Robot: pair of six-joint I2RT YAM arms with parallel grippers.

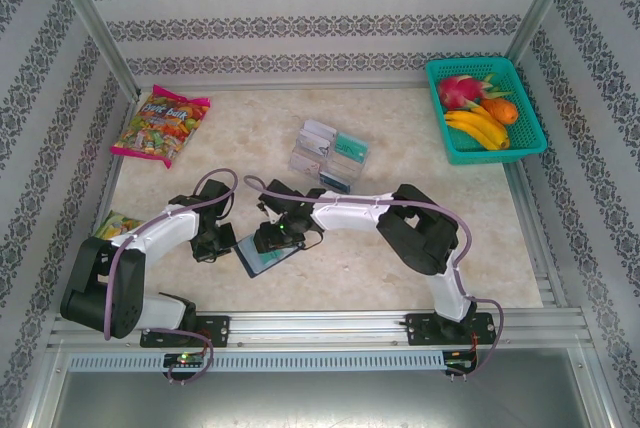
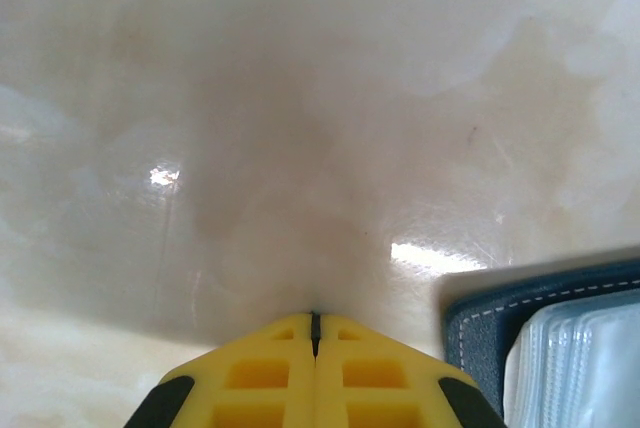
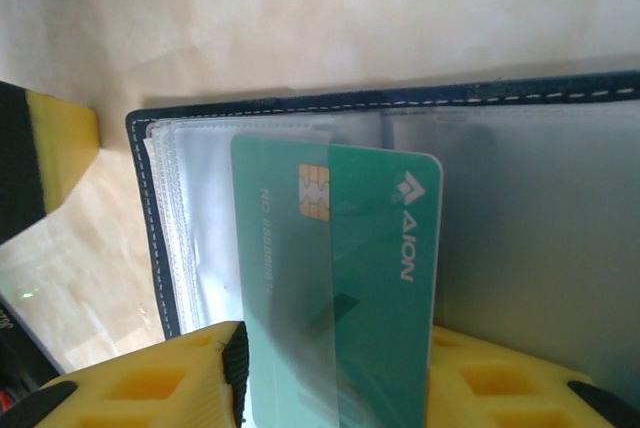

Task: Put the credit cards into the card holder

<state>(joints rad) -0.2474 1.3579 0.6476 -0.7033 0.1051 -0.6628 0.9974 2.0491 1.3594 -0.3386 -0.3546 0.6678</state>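
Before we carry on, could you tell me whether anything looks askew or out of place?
The teal AION card sits slightly askew on the open card holder: its top edge slants against the stitched edge, and only its left part appears under a clear sleeve. Nothing else stands out.

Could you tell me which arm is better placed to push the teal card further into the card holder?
Likely right. The right gripper straddles the teal card, partly sleeved in the card holder; the left gripper is shut over bare table beside it.
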